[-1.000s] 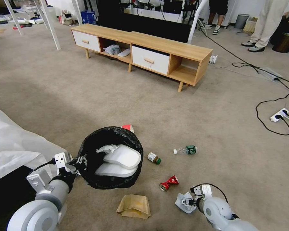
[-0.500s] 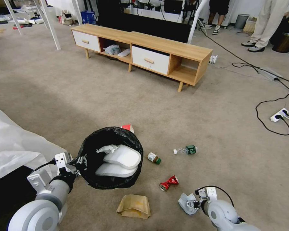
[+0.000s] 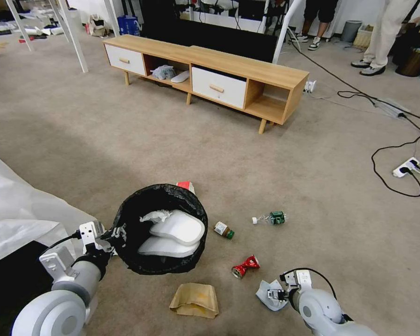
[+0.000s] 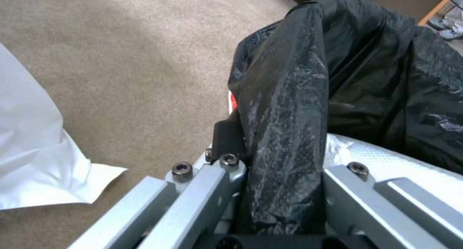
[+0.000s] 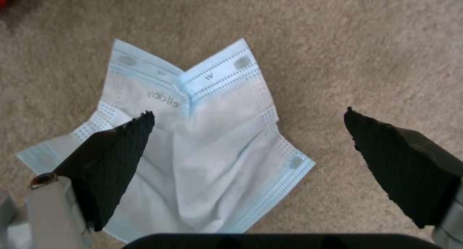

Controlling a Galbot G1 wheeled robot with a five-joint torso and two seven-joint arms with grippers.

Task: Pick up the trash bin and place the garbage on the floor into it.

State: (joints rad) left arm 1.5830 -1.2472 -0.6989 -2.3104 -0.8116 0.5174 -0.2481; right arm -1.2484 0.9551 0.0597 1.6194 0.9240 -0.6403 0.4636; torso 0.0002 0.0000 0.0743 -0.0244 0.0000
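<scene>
The trash bin (image 3: 140, 261), lined with a black bag, stands on the floor (image 3: 312, 186) at lower left with white items inside. My left gripper (image 3: 118, 235) is shut on its rim; in the left wrist view the gripper (image 4: 284, 158) pinches the bag-covered rim of the bin (image 4: 376, 79). My right gripper (image 3: 274, 295) hovers open over a pale blue face mask (image 3: 266, 298); the right wrist view shows the gripper (image 5: 248, 113) straddling the mask (image 5: 202, 133). More garbage lies around: a brown paper bag (image 3: 194, 299), a crushed red can (image 3: 245, 267), a green-labelled bottle (image 3: 270, 218), a small jar (image 3: 223, 229) and a red-white packet (image 3: 185, 185).
A low wooden cabinet (image 3: 247, 67) stands farther ahead. Black cables and a power strip (image 3: 406, 166) run across the carpet on the right. A white plastic sheet (image 3: 14, 210) lies at the left. People stand at the far back right.
My right gripper has shifted slightly back and forth over the mask. The bin and the left gripper have stayed still.
</scene>
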